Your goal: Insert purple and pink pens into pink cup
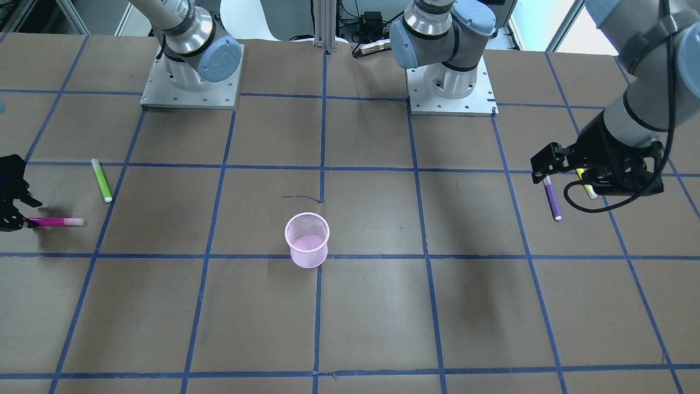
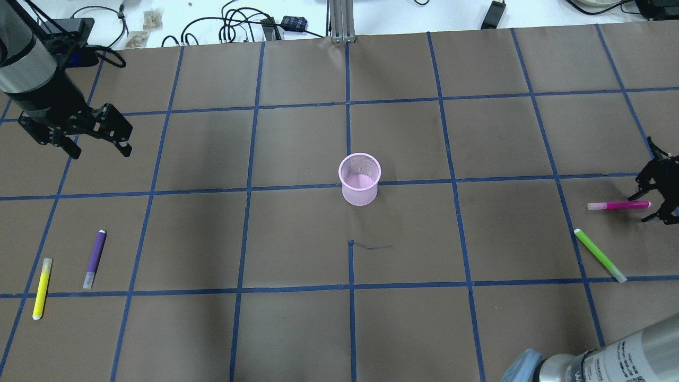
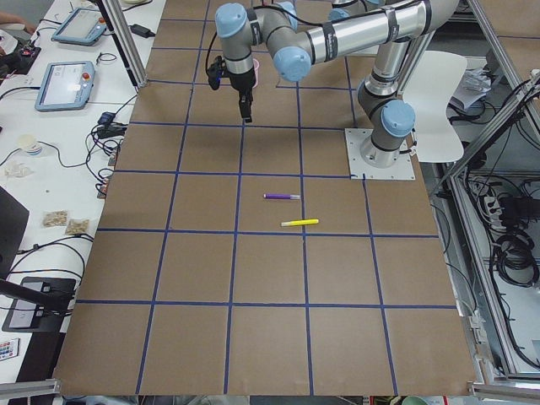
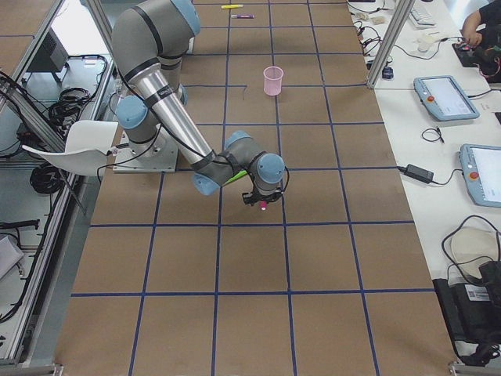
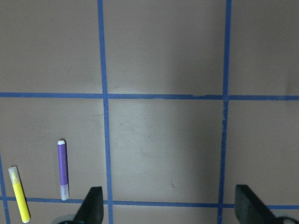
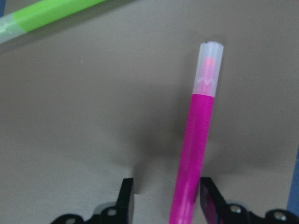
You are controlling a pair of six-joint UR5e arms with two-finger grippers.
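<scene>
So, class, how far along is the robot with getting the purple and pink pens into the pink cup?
Done: nothing yet; the pink cup is empty. In hand: the right gripper is open around one end of the pink pen, which lies on the table. Left: the purple pen lies untouched, with the open left gripper hovering away from it. Both pens need grasping and carrying to the cup.

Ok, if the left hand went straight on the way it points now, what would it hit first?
The left hand would probably meet bare table first. The purple pen lies off to one side, outside its open grip.
</scene>
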